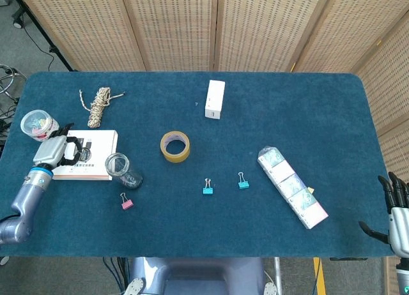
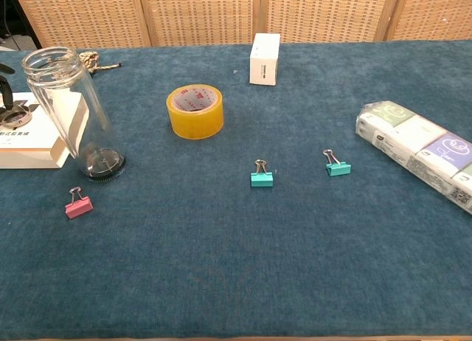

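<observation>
My left hand [image 1: 54,149] hovers over the left end of a flat white box [image 1: 89,158] at the table's left side, fingers curled and holding nothing. In the chest view only a sliver of that hand [image 2: 9,111] shows at the left edge, above the white box [image 2: 29,138]. An empty clear jar [image 1: 121,168] [image 2: 74,112] stands just right of the box. My right hand [image 1: 396,212] stays off the table's front right corner, fingers stretched out and apart, empty.
On the blue cloth are a yellow tape roll [image 1: 174,146], a small upright white box [image 1: 215,99], a rope bundle [image 1: 99,106], a tub of clips [image 1: 37,124], a pink clip [image 1: 126,202], two teal clips [image 1: 208,187] [image 1: 243,181] and a row of tissue packs [image 1: 293,188].
</observation>
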Controlling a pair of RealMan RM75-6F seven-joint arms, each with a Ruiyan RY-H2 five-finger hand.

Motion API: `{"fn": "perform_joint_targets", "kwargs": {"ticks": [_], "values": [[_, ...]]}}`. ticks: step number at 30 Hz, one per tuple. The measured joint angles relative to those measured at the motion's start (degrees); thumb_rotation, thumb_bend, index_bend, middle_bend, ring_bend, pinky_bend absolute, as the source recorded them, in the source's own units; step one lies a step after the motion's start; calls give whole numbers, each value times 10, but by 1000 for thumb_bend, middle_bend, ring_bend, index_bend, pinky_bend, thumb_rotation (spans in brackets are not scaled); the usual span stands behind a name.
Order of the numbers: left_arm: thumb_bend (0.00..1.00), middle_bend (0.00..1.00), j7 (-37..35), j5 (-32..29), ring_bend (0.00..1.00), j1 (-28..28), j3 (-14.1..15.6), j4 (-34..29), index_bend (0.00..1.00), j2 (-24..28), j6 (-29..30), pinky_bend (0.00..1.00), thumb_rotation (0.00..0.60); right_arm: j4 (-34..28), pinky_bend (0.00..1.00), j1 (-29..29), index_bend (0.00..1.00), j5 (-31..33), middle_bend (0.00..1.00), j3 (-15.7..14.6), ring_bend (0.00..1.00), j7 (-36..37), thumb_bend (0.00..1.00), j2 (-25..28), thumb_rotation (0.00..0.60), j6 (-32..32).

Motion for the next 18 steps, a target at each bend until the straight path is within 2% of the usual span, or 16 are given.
{"fn": "perform_joint_targets", "kwargs": {"ticks": [11,18], "values": [[501,0,8,-2,0,1,-1,-9,571,6,6,0,600,-1,0,0,0,0,0,0,0,4,0,1,600,-1],[503,0,10,-4,0,3,-3,-20,571,12,12,0,600,-1,0,1,0,0,0,0,0,7,0,2,600,-2]]}}
